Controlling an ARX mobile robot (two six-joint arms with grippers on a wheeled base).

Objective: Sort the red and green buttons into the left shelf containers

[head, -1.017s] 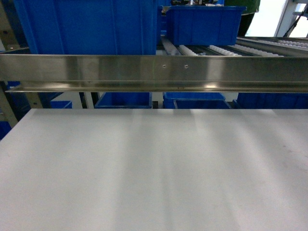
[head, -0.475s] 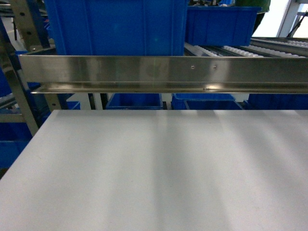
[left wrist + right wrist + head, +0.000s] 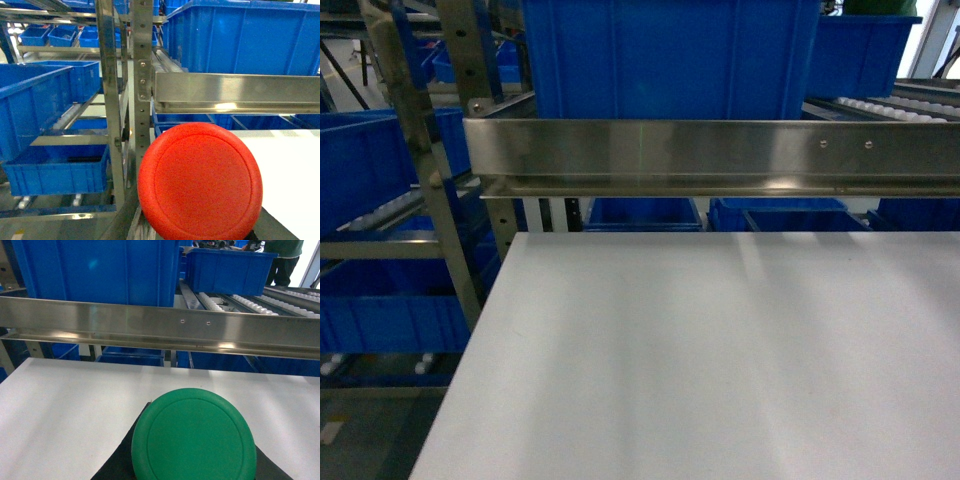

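Close before each wrist camera sits one button, two in all: a round red push-button cap (image 3: 200,182) on the left arm and a round green push-button cap (image 3: 192,437) on the right arm, the green one over dark pincer fingers. Both caps are shown almost flat-on and fill the lower part of their views; being round, neither shows a long axis, and each seems to face back toward its camera. Dark fingers of each pincer show on both sides of its cap, but whether they are clamped on the buttons cannot be told.

Behind the red cap stands a perforated steel rack upright (image 3: 142,75), with a long brushed-steel rail (image 3: 720,155) running off to the right. Above that rail sits one large deep bright-blue plastic bin (image 3: 670,55); a second blue bin (image 3: 225,267) stands further right on white rollers. Smaller shallow blue trays (image 3: 57,167) fill the shelves at the left. A flat white tabletop (image 3: 720,350) stretches under the rail, and the green cap hangs over it while the red one hangs by its left edge.
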